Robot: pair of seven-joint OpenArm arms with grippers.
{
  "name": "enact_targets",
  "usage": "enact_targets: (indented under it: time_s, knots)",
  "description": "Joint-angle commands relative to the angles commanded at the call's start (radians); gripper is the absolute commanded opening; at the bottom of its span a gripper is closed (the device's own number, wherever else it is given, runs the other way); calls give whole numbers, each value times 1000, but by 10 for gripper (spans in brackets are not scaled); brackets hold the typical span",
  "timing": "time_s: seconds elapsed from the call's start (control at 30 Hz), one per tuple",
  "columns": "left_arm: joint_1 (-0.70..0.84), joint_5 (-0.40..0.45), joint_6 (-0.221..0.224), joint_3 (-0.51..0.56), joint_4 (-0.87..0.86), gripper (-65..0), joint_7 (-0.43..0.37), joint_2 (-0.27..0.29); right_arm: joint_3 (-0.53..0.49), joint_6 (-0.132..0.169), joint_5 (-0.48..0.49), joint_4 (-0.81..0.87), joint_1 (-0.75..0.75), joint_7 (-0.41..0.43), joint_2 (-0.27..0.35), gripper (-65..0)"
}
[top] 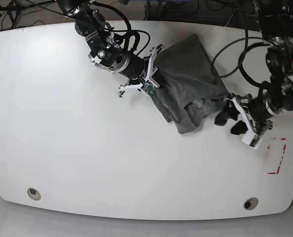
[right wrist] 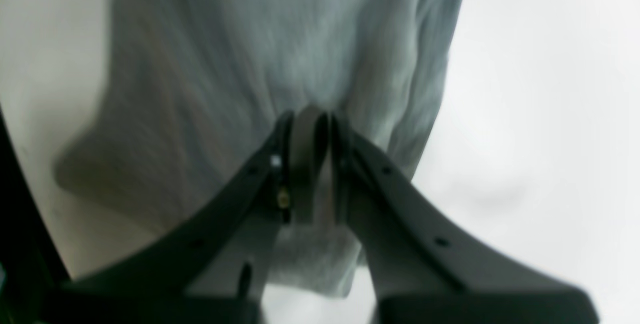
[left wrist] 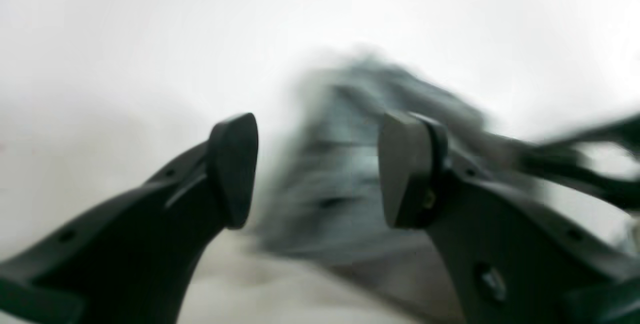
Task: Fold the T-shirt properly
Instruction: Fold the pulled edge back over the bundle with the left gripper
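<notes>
- Right tool (right wrist: 310,129): nearest the lens in the right wrist view, its two black fingers are drawn together and clamped on a pinch of the T-shirt (right wrist: 280,54), which spreads grey and wrinkled beyond the tips. In the base view this tool (top: 153,81) sits at the cloth's left edge, on the picture's left.
- T-shirt (top: 190,81): a dark grey, crumpled mass on the white worktop (top: 62,138), right of centre and toward the far edge. It is not spread flat; a lower portion is bunched and doubled over near the middle.
- Left tool (left wrist: 317,169): its fingers stand well apart with nothing between them. The shirt appears blurred beyond the gap in the left wrist view. In the base view the tool (top: 228,114) is just beside the garment's right edge; contact cannot be confirmed.
- Step in hand (judgement): the garment is being straightened for folding, with one edge held and the opposite edge not yet gripped; no neat fold is visible.
- Next move (judgement): the left tool needs to reach into the right edge and close on it, so that both arms can draw the cloth flat on the worktop.
</notes>
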Motion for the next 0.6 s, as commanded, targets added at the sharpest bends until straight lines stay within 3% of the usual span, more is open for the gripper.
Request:
enact_targets:
  time_s: [0.1,0.3,0.47,0.6]
  knots:
    - [58,0,0,12,3,-290,0,48,0,-18,0,3,18,0,0,-599]
    - [117,6,0,26,-2,-318,-3,97,0,-18,-9,-46,48,0,-41,-599]
    - [152,6,0,26,-8,-381,-6,101,-3,-14,-11,-133,75,3,-75,-599]
    - [163,6,0,26,-61,-386,-6,101,-3,-11,-11,-206,97,6,-101,-599]
